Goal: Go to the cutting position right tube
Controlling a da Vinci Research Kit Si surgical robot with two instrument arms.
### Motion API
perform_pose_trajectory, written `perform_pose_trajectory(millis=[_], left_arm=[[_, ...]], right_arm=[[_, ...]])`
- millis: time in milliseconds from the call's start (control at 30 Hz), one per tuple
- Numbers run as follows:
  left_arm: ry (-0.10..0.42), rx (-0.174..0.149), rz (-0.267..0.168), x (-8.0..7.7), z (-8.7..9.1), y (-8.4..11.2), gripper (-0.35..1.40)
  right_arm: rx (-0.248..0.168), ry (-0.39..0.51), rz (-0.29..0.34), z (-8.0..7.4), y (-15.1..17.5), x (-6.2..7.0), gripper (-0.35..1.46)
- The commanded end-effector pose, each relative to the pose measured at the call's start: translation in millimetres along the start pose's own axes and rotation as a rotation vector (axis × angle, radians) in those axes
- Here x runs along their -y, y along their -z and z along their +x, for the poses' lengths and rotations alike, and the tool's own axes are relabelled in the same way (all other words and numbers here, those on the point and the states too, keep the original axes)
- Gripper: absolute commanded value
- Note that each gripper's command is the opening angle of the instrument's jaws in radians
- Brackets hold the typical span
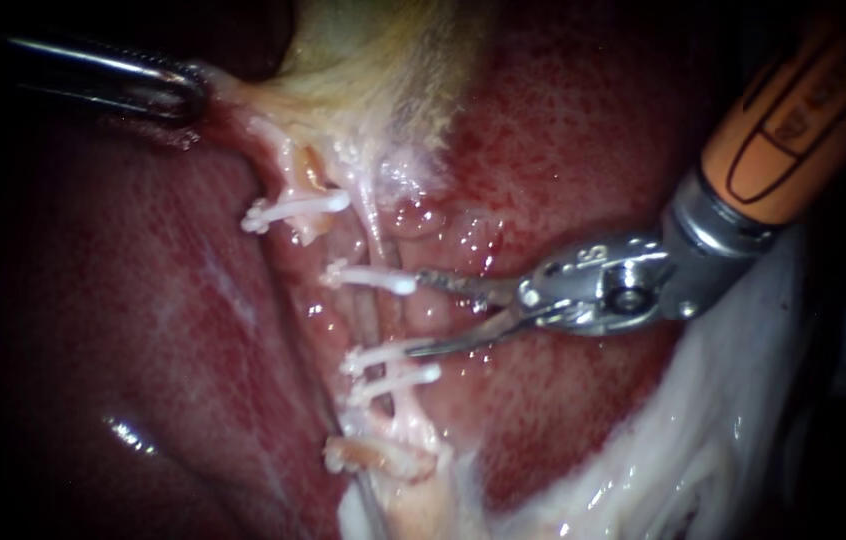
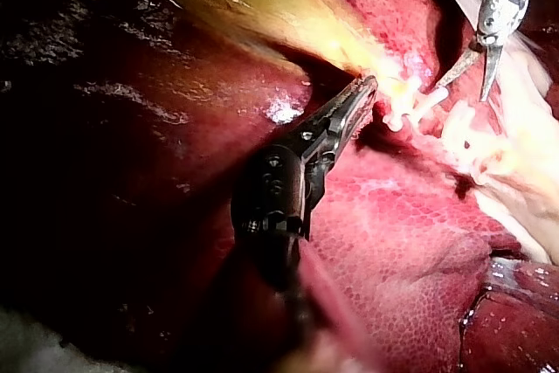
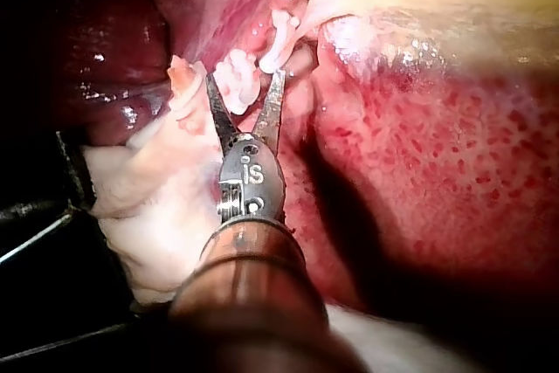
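Near the centre of the endoscope view, the right tube (image 1: 371,318) lies as a thin pale strand with its long axis from 12 to 6 o'clock, leaning slightly toward 5 at its lower end. An upper clip (image 1: 375,278) crosses it, and two lower clips (image 1: 388,357) cross it further down, with a bare stretch between them. My right instrument (image 1: 419,313) comes in from 2 o'clock, its blades spread wide. The blade tips lie by the clip ends, just at 3 o'clock of that bare stretch, and the tube is not yet between them. At 10 o'clock, my left instrument (image 1: 193,95) pinches the pale edge of the gallbladder (image 1: 373,70). Another clip (image 1: 293,208) sits at 11 o'clock of the tube. Red liver (image 1: 563,150) lies behind.
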Motion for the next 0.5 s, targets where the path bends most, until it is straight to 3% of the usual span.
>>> perform_pose_trajectory(millis=[33, 333, 500], left_arm=[[0.000, 0.000, 0.000, 0.0, 0.0, 0.0, -0.35], [0.000, 0.000, 0.001, -0.1, 0.0, 0.0, -0.35], [0.000, 0.000, 0.001, -0.1, 0.1, 0.0, -0.35]], right_arm=[[0.005, -0.009, 0.010, -0.1, -0.3, -0.1, 1.40], [0.031, -0.059, 0.083, -0.1, -2.3, -1.3, 1.35], [0.003, -0.070, 0.137, 0.2, -3.4, -1.6, 1.35]])
